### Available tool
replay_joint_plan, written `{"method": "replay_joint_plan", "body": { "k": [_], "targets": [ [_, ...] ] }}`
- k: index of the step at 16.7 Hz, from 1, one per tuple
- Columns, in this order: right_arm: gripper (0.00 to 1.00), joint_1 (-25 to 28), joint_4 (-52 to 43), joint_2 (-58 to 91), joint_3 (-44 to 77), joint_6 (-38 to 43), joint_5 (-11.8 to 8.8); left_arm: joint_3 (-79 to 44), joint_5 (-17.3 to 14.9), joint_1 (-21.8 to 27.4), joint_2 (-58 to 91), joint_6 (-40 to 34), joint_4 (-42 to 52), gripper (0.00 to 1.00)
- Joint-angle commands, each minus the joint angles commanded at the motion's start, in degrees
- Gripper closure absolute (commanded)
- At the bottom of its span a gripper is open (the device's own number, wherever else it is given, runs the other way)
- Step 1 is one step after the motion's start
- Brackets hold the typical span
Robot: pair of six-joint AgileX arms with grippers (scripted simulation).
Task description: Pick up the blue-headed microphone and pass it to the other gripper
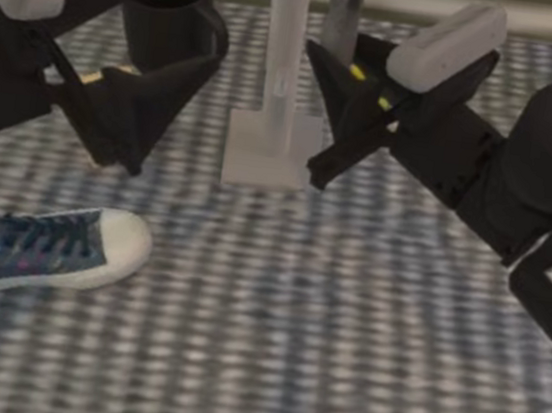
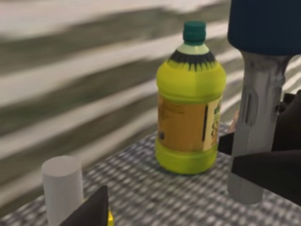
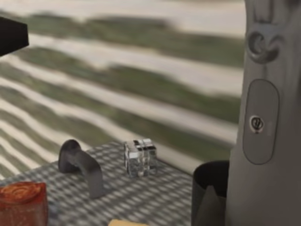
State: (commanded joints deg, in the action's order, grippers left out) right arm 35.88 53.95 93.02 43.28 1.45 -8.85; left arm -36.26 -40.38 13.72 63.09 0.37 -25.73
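The blue-headed microphone [image 1: 341, 25] stands upright at the back centre, its silver-grey handle [image 2: 256, 108] under the dark-blue head [image 2: 265, 21]. My right gripper [image 1: 330, 97] is shut on the lower handle, one black finger [image 2: 268, 169] crossing in front of it. In the right wrist view the handle [image 3: 268, 117] fills the near side. The other gripper, my left one [image 1: 173, 103], is open with nothing between its fingers [image 2: 94, 207]. It sits left of the pale post [image 1: 281, 66], apart from the microphone.
A black mug [image 1: 169, 7] stands behind the left gripper. A blue sneaker [image 1: 39, 253] lies at the front left. A yellow bottle [image 2: 190, 103] stands at the back right. A glassy cube [image 3: 140, 157], a dark handle-shaped object [image 3: 82, 167] and a red object [image 3: 21, 205] also rest on the table.
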Motion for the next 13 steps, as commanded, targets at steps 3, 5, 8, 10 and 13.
{"method": "replay_joint_plan", "body": {
  "k": [3,5,8,10,13],
  "targets": [
    [1.00,0.00,0.00,0.00,0.00,0.00,0.00,-4.61,-5.19,1.83,8.35,-0.02,-3.28,0.00],
    [1.00,0.00,0.00,0.00,0.00,0.00,0.00,-6.17,-6.97,2.46,10.99,-0.05,-4.39,0.00],
    [1.00,0.00,0.00,0.00,0.00,0.00,0.00,-6.40,-7.23,2.55,11.34,-0.05,-4.54,0.00],
    [1.00,0.00,0.00,0.00,0.00,0.00,0.00,-6.14,-7.10,2.26,11.15,-0.05,-4.41,0.00],
    [1.00,0.00,0.00,0.00,0.00,0.00,0.00,-8.01,-5.76,3.96,13.23,-0.08,-4.83,0.00]
  ]
}}
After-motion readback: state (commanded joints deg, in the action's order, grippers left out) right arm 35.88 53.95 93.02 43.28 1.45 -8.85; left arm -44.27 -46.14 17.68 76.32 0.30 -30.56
